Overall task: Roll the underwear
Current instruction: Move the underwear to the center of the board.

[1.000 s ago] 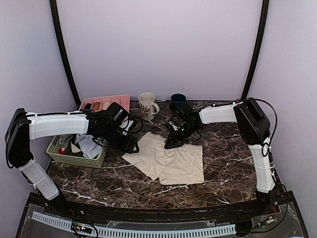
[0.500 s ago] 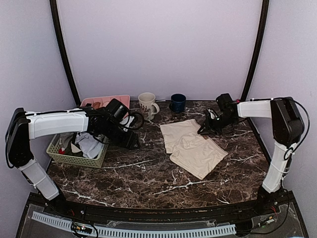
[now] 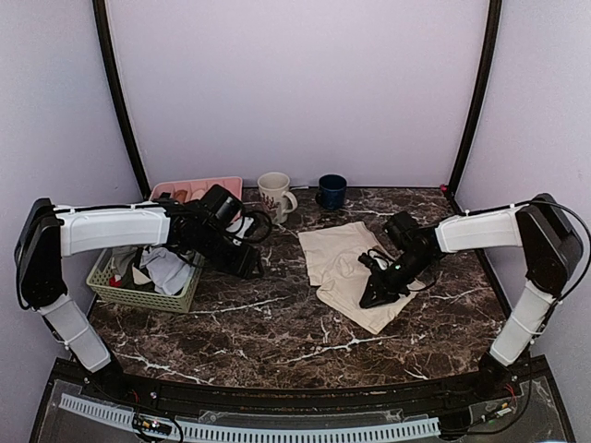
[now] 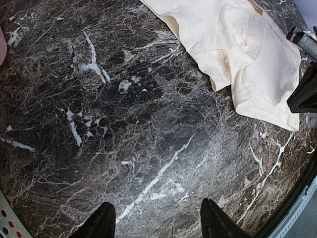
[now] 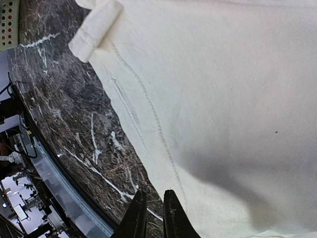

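Marble table [image 3: 277, 323] beneath everything, dark with white veins, near edge cut off behind the arm bases. Underwear [image 3: 334, 247] spread on the table's right half, cream and mostly flat; right-middle part hidden under the right arm in the overhead view, cropped on three sides in the right wrist view. Green basket [image 3: 138, 295] at the left edge, holding jumbled cloth, partly covered by the left arm. Pink tray [image 3: 199, 187] behind the basket, contents hard to make out. White mug [image 3: 274, 196] and blue cup [image 3: 331, 189] along the back, apart from the underwear. Left fingers [image 4: 101, 223] released, spread wide above bare table, only the tips in frame. Right fingers [image 5: 174, 215] nearly clenched over the underwear's near edge, thin slit between; cannot tell whether any fabric is caught. Brown label [image 4: 255, 6] barely inside the left wrist view's top edge.
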Robot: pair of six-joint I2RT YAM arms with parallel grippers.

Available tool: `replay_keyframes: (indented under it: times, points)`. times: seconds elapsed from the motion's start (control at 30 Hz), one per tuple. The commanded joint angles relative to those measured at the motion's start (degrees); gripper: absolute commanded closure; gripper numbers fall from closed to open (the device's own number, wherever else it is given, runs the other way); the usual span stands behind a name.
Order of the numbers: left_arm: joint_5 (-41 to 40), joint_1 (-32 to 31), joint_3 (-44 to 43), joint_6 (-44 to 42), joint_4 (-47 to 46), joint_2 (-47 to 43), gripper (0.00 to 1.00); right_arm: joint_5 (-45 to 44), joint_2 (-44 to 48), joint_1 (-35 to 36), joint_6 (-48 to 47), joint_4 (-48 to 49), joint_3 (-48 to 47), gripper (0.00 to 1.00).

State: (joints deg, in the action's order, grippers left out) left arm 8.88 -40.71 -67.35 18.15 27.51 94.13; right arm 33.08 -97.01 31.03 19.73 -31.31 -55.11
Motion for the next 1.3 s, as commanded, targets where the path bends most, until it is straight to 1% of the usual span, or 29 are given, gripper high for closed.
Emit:
replay_keyframes:
  times: [0.0, 0.13, 0.23, 0.3, 0.4, 0.5, 0.6, 0.67, 0.73, 0.8, 0.87, 0.97, 1.07, 1.17, 1.23, 1.27]
  points:
    - [0.5, 0.2, 2.2, -0.6, -0.4, -3.1, 0.39, -0.7, -3.9, 2.8, -1.9, -0.6, 1.6, 0.87]
    - [0.0, 0.3, 3.8, -0.1, -0.5, -4.7, 0.39, 2.7, -8.2, 8.0, -0.5, 1.4, 1.6, 0.89]
    - [-0.2, 0.3, 5.1, 0.3, -0.4, -5.9, 0.39, 6.2, -11.4, 13.2, 1.9, 3.7, -1.4, 0.89]
    - [-0.2, 0.3, 6.2, 0.7, -0.7, -6.7, 0.39, 8.6, -13.8, 16.8, 3.8, 5.3, -5.5, 0.89]
    - [0.1, 0.3, 7.5, 0.9, -1.0, -7.6, 0.39, 11.2, -17.3, 21.6, 5.4, 4.8, -14.8, 0.89]
    - [1.1, 0.3, 8.4, 0.7, -1.5, -8.1, 0.39, 12.1, -16.6, 23.2, 6.4, 3.7, -19.6, 0.84]
    - [8.5, 0.2, 8.5, -1.4, -4.0, -7.4, 0.39, 9.6, -12.8, 21.8, 5.4, 0.0, -19.7, 0.80]
    - [12.9, -0.6, 8.3, -2.0, -6.3, -6.6, 0.40, 8.9, -9.3, 19.7, 5.2, -0.2, -17.2, 0.77]
    - [15.5, -3.0, 8.0, -2.7, -9.4, -5.5, 0.41, 8.1, -6.0, 16.2, 5.0, -0.5, -14.0, 0.76]
    - [16.0, -6.7, 6.5, -3.5, -11.4, -3.0, 0.42, 7.0, -3.4, 12.8, 3.6, -1.5, -11.5, 0.76]
    - [15.0, -9.6, 3.5, -3.9, -11.5, 1.4, 0.44, 5.8, -1.4, 9.4, 2.0, -2.6, -8.2, 0.76]
    - [13.5, -11.8, -3.0, -3.3, -10.7, 9.0, 0.49, 4.0, 0.7, 4.8, -0.2, -4.1, -6.2, 0.76]
    - [13.9, -12.4, -7.1, -2.4, -12.3, 14.1, 0.48, 2.9, 2.0, 1.3, -1.4, -4.9, -5.2, 0.76]
    - [17.3, -12.6, -10.5, -0.4, -12.4, 19.8, 0.48, 2.9, 2.5, -1.1, -2.0, -4.8, -4.3, 0.75]
    - [18.4, -12.6, -11.2, 0.2, -11.6, 22.2, 0.48, 3.1, 2.5, -1.8, -2.4, -5.0, -4.3, 0.75]
    - [18.3, -12.6, -10.1, 0.4, -11.5, 22.6, 0.48, 3.0, 2.5, -2.1, -2.6, -5.1, -4.5, 0.75]
